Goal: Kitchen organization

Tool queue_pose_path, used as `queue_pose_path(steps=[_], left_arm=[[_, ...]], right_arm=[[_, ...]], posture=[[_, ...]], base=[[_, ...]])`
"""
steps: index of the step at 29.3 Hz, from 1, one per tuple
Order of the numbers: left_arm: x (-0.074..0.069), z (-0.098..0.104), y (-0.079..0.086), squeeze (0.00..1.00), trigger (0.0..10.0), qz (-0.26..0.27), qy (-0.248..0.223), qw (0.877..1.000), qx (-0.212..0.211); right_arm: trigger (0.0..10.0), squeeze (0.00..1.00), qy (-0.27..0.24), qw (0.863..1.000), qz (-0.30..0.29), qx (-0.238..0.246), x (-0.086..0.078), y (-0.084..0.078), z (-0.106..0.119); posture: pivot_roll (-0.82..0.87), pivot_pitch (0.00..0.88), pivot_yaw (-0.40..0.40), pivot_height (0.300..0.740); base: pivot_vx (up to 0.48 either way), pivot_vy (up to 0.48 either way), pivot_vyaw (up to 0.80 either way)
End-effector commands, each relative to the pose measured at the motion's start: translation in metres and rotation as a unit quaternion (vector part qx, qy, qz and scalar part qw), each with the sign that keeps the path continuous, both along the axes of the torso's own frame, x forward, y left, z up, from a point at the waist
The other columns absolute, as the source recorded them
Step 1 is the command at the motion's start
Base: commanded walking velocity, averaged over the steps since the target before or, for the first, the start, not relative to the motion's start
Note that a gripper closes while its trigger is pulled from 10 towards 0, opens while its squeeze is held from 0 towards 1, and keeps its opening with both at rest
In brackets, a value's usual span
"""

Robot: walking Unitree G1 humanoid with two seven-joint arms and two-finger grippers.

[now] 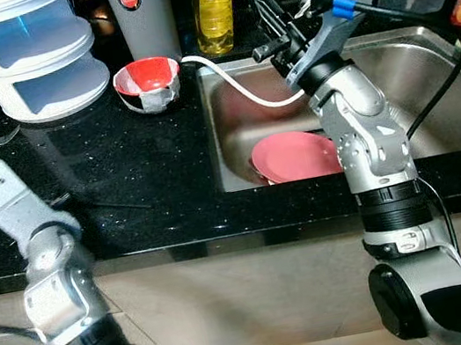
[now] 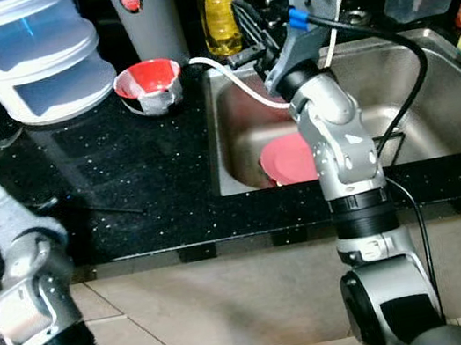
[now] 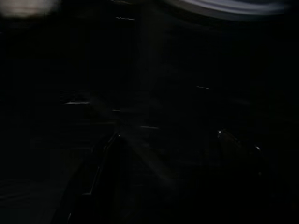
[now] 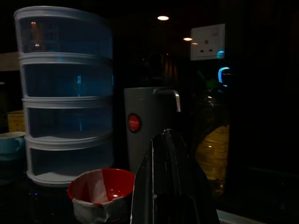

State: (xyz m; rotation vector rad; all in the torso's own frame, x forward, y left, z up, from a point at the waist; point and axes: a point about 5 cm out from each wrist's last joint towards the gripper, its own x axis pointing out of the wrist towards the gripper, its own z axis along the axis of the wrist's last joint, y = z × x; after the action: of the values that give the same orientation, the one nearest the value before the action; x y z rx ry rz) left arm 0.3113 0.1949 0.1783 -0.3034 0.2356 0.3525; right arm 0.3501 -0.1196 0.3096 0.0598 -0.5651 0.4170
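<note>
Above the stainless steel sink (image 1: pixel 425 58), we hold our right gripper (image 1: pixel 268 23) with its fingers pressed together. Below it a round pink plate (image 1: pixel 295 157) lies in the basin. Just beside it stand a red-and-white bowl (image 1: pixel 148 84) and yellow oil bottle (image 1: pixel 213 6).

The round pink plate (image 1: pixel 292 155) in the steel sink (image 1: pixel 426 66) is partly hidden behind the silver right arm (image 1: pixel 367 135). The left wrist view is too dark to make out anything beyond 2 dim finger shapes.
</note>
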Motion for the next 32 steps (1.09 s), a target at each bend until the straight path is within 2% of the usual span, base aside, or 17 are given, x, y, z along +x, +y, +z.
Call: queue_pose_path(steps=[1,2,4,6,7,8,10,11,13,14,16,17,20,21,29,30,32], left_arm=[[0.011,-0.02,-0.031,0.0,10.0,-0.097,0.055,0.993,-0.034],[0.019,-0.012,-0.04,0.0,10.0,-0.129,0.045,0.99,-0.03],[0.019,-0.012,-0.04,0.0,10.0,-0.129,0.045,0.99,-0.03],[0.033,0.006,-0.065,0.0,10.0,-0.2,0.017,0.979,-0.032],[0.033,0.006,-0.065,0.0,10.0,-0.2,0.017,0.979,-0.032],[0.038,0.018,-0.08,0.0,10.0,-0.248,-0.008,0.968,-0.031],[0.038,0.018,-0.08,0.0,10.0,-0.248,-0.008,0.968,-0.031],[0.038,0.032,-0.093,0.0,10.0,-0.301,-0.049,0.952,-0.026],[0.038,0.032,-0.093,0.0,10.0,-0.301,-0.049,0.952,-0.026],[0.035,0.045,-0.101,0.0,10.0,-0.341,-0.089,0.936,-0.016],[0.035,0.045,-0.101,0.0,10.0,-0.341,-0.089,0.936,-0.016],[0.025,0.052,-0.105,0.0,10.0,-0.376,-0.123,0.918,-0.009],[0.016,0.055,-0.106,0.0,10.0,-0.398,-0.144,0.906,-0.002],[0.003,0.056,-0.102,0.0,10.0,-0.415,-0.161,0.895,0.003],[0.0,0.065,-0.088,0.0,10.0,-0.398,-0.182,0.899,0.015],[0.003,0.069,-0.081,0.0,10.0,-0.374,-0.187,0.908,0.024],[0.012,0.068,-0.06,0.0,10.0,-0.293,-0.161,0.942,0.028]], right_arm=[[10.0,0.0,-0.003,1.0,0.004,0.007,0.0,0.002,0.001],[10.0,0.0,-0.002,1.0,0.005,0.009,-0.001,0.003,0.0],[10.0,0.0,-0.002,1.0,0.005,0.009,-0.001,0.003,0.0],[10.0,0.0,-0.002,1.0,0.009,0.009,-0.001,0.005,0.0],[10.0,0.0,-0.002,1.0,0.009,0.009,-0.001,0.005,0.0],[10.0,0.0,-0.004,1.0,0.01,0.01,-0.001,0.006,0.001],[10.0,0.0,-0.004,1.0,0.01,0.01,-0.001,0.006,0.001],[10.0,0.0,-0.006,1.0,0.008,0.01,-0.001,0.006,0.002],[10.0,0.0,-0.006,1.0,0.008,0.01,-0.001,0.006,0.002],[10.0,0.0,-0.007,1.0,0.005,0.011,-0.002,0.004,0.003],[10.0,0.0,-0.007,1.0,0.005,0.011,-0.002,0.004,0.003],[10.0,0.0,-0.006,1.0,0.001,0.011,-0.002,0.002,0.002],[10.0,0.0,-0.005,1.0,-0.001,0.011,-0.003,0.001,0.001],[10.0,0.0,-0.004,1.0,-0.002,0.012,-0.003,0.001,0.001],[10.0,0.0,-0.004,1.0,0.003,0.014,-0.002,0.004,0.001],[10.0,0.0,-0.005,1.0,0.005,0.014,-0.002,0.004,0.002],[10.0,0.0,-0.007,1.0,0.006,0.013,-0.002,0.004,0.002]], posture=[[0.08,0.048,0.016,0.74],[0.09,0.049,0.015,0.74],[0.09,0.049,0.015,0.74],[0.08,0.049,0.016,0.74],[0.08,0.049,0.016,0.74],[0.07,0.048,0.02,0.74],[0.07,0.048,0.02,0.74],[0.06,0.049,0.027,0.74],[0.06,0.049,0.027,0.74],[0.06,0.051,0.032,0.74],[0.06,0.051,0.032,0.74],[0.05,0.052,0.031,0.74],[0.04,0.052,0.03,0.74],[0.05,0.05,0.029,0.74],[0.06,0.047,0.021,0.74],[0.06,0.045,0.019,0.74],[0.06,0.041,0.023,0.74]], base=[[0.0,0.0,0.0],[0.0,0.0,0.0],[0.0,0.0,0.0],[0.0,0.0,0.0],[0.0,0.0,0.0],[0.0,0.0,0.0],[0.0,0.0,0.0],[0.0,0.0,0.0],[0.0,0.0,0.0],[0.0,0.0,0.0],[0.0,0.0,0.0],[0.0,0.0,0.0],[0.0,0.0,0.0],[0.0,0.0,0.0],[0.0,0.0,0.0],[0.0,0.0,0.0],[0.0,0.0,0.0]])
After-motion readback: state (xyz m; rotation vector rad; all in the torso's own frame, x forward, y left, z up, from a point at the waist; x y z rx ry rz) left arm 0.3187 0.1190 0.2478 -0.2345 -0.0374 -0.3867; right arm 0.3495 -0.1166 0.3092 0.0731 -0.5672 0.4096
